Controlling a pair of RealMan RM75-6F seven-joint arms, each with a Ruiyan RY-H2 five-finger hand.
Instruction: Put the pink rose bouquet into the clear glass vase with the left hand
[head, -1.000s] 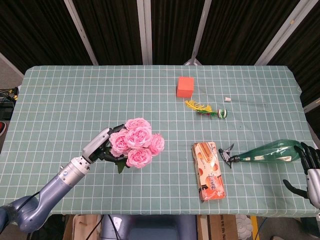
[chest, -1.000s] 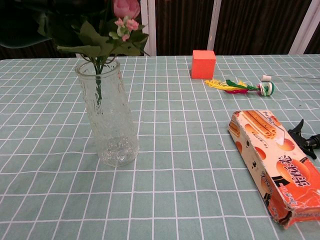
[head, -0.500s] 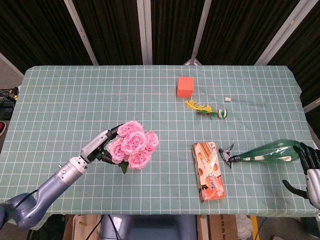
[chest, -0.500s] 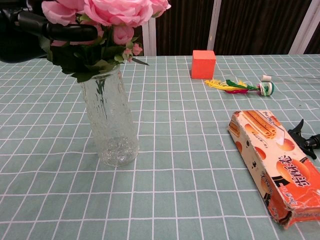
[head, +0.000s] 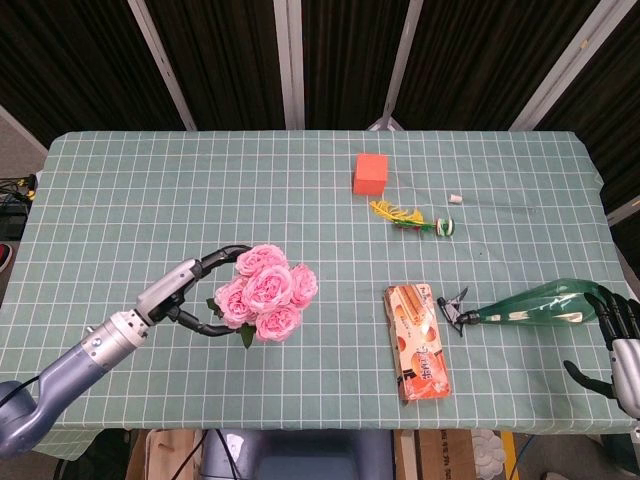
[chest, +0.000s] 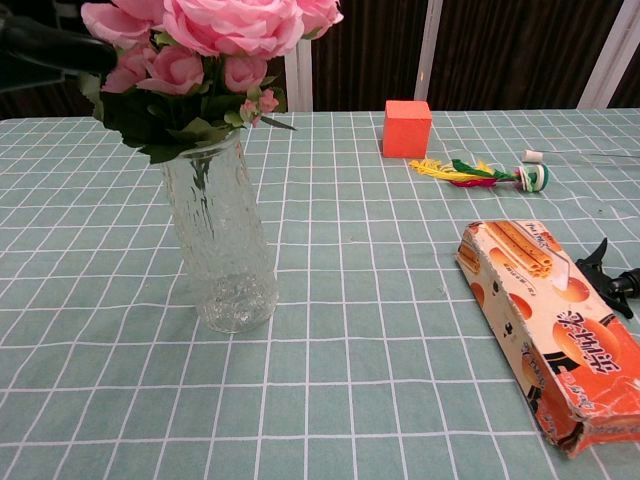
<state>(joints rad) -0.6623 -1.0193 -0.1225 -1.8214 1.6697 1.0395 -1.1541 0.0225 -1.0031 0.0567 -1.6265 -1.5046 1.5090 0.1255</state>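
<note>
The pink rose bouquet (head: 265, 300) stands upright with its stems down inside the clear glass vase (chest: 220, 250); blooms and leaves (chest: 205, 45) spread over the rim. From the head view the flowers hide the vase. My left hand (head: 190, 295) is just left of the bouquet, its fingers spread in a wide arc beside the blooms and holding nothing. One dark finger (chest: 45, 45) shows at the chest view's top left. My right hand (head: 620, 340) hangs at the table's right edge, fingers apart, by the base of a green bottle.
An orange cube (head: 371, 172) sits at the back. A yellow-green feather toy with a ball (head: 415, 220) lies nearer. A snack box (head: 420, 340) lies right of centre, and a green spray bottle (head: 530, 305) lies beside it.
The bouquet has sunk fully into the vase. My left hand has let go of it, opened wide and drawn back to the left.
</note>
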